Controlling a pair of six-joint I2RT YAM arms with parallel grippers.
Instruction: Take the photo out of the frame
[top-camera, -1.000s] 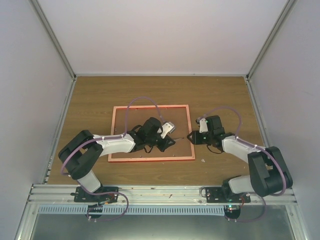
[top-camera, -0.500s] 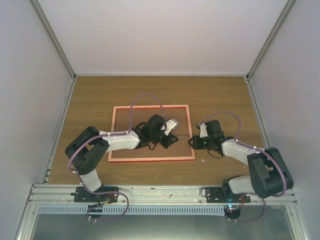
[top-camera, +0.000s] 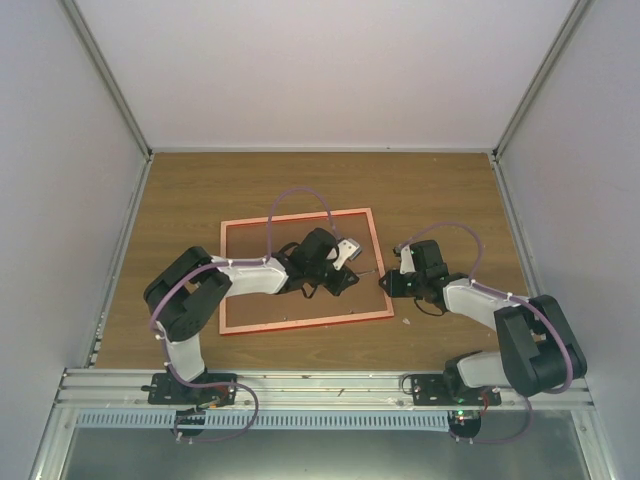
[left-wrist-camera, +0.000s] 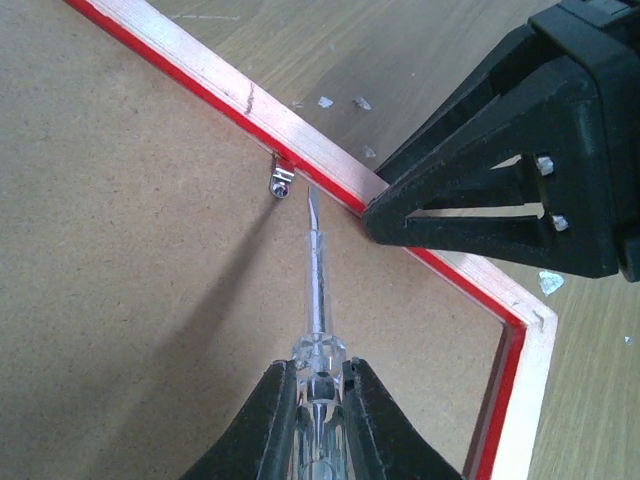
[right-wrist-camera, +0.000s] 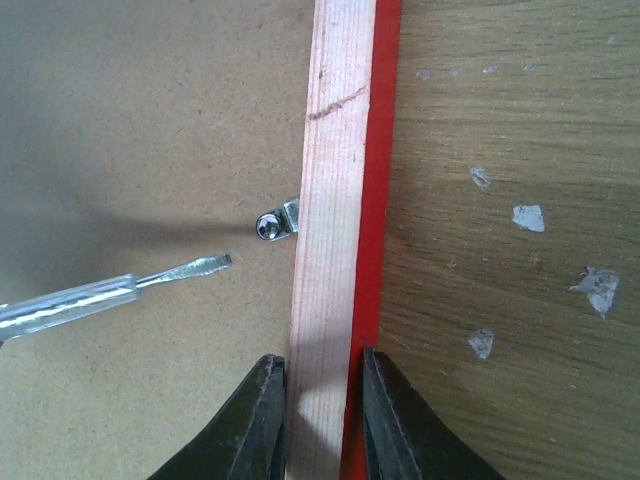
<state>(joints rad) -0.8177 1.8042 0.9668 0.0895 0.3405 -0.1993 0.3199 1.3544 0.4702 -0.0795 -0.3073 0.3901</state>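
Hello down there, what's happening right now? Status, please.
Left gripper shut on screwdriver, tip just short of metal tab. Right gripper clamps frame rail. backing board in place; photo not visible.

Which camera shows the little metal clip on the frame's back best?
Right wrist: the clip sits mid-picture, sharp and unobstructed, beside the screwdriver. Left wrist shows it too, off-centre. In the top view it is too small to make out.

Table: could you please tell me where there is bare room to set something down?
Bare wood runs along the far side of the table, between the frame and the back wall, both corners included. Crowded: the frame's right rail, where the left tool, holding a screwdriver, meets the right tool.
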